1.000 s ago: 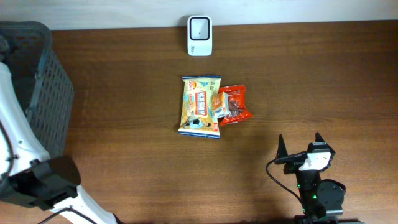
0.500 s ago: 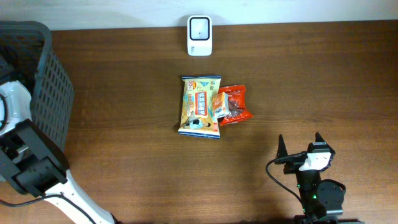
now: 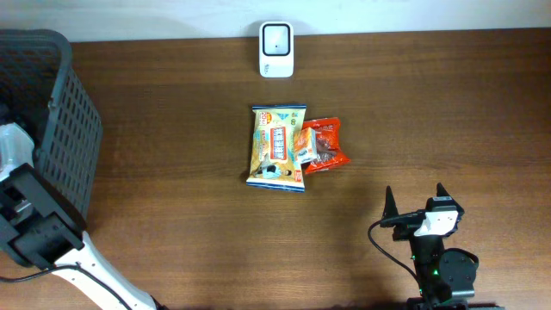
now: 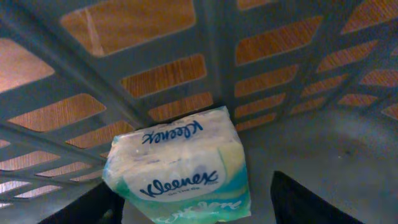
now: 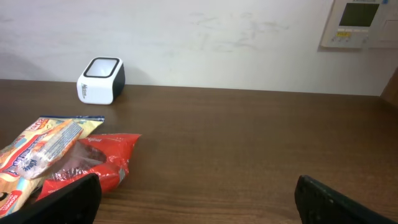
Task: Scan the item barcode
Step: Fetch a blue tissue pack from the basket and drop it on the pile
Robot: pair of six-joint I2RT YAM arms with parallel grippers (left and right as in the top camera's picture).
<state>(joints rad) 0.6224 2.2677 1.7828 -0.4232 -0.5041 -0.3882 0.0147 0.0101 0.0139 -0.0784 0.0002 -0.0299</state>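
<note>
Here, Kleenex pack [image 4: 180,168] in the basket [image 4: 217,50], between the jaws of the left gripper [image 4: 199,204], spread, not clamped.

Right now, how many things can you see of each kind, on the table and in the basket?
Snack packets: 2
Tissue packs: 2
Scanner: 1
Basket: 1
Total: 6
</note>
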